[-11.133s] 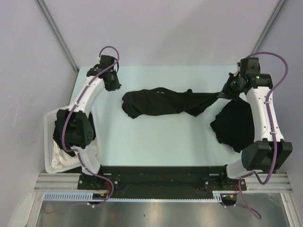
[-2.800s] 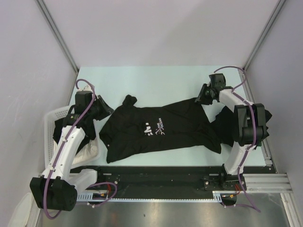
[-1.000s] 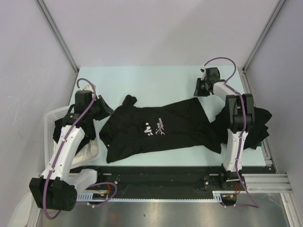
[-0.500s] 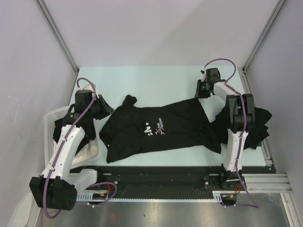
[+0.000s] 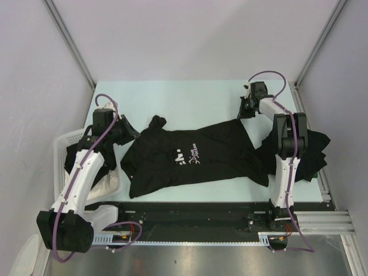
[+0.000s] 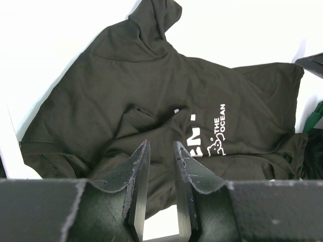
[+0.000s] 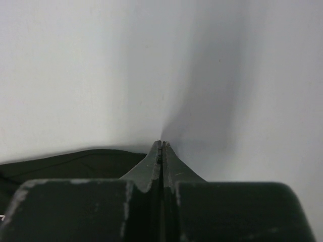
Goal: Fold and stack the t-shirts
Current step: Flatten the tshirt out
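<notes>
One black t-shirt (image 5: 190, 155) lies spread across the middle of the table, its white "THE OCEAN" lettering (image 6: 218, 126) facing up. A second black t-shirt (image 5: 313, 150) sits bunched at the right edge, partly under the right arm. My left gripper (image 5: 132, 132) hovers over the spread shirt's left sleeve; in the left wrist view its jaws (image 6: 160, 145) stand narrowly open with nothing between them. My right gripper (image 5: 242, 114) is at the shirt's far right corner. Its jaws (image 7: 161, 143) are shut, the shirt's edge (image 7: 70, 162) lies just to their left, and no fabric shows between the tips.
A white lattice basket (image 5: 59, 156) stands at the table's left edge beside the left arm, with a white cloth (image 5: 109, 183) and some dark fabric in it. The pale table (image 5: 190, 103) shows bare behind the shirt. Frame posts rise at both far corners.
My right gripper has moved well down and across to the shirt's corner, its jaws shut as before. The left arm has moved too, and the middle shirt has gone from bunched to spread flat.
</notes>
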Tool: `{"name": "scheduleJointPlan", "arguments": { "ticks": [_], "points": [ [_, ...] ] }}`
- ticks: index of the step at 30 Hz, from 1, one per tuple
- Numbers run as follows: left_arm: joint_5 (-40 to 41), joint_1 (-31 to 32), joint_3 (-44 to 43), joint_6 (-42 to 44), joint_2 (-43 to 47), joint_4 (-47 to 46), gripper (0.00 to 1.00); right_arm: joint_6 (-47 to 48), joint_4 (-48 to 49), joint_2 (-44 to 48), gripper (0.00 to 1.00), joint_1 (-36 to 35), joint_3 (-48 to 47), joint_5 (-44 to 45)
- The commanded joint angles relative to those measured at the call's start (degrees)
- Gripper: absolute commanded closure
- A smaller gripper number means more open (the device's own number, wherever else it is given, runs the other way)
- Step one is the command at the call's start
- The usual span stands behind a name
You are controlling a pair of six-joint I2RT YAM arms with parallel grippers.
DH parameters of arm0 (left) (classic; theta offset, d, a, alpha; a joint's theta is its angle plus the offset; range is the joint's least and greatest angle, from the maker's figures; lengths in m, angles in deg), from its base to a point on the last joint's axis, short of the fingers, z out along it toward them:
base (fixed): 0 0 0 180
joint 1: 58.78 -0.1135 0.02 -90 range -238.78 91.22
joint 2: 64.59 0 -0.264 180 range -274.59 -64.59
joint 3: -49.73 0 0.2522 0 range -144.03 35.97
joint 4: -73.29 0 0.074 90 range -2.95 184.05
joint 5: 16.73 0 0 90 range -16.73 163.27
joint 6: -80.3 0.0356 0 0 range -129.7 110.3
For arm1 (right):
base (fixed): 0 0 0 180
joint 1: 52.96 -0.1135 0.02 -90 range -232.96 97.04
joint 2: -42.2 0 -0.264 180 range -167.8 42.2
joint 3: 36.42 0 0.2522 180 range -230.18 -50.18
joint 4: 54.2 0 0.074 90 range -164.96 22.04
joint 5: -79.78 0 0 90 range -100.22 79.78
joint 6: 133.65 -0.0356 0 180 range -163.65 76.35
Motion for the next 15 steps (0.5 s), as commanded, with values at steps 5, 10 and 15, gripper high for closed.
{"name": "scheduleJointPlan", "arguments": {
  "ticks": [5, 10, 15],
  "points": [
    [0.9, 0.6, -2.9, 1.3, -0.3, -0.3, 0.7, -0.7, -0.6, -5.5, 1.0, 0.3, -10.8, -0.5],
    [1.4, 0.6, -3.7, 1.8, -0.2, 1.0, 0.7, -0.6, -2.9, -9.5, 1.0, 0.2, -20.3, 0.0],
    [1.6, 0.5, -3.3, 2.1, -0.4, 1.2, 0.7, 0.3, -4.7, -13.1, 1.0, 1.2, -27.9, 2.8]
  ]
}}
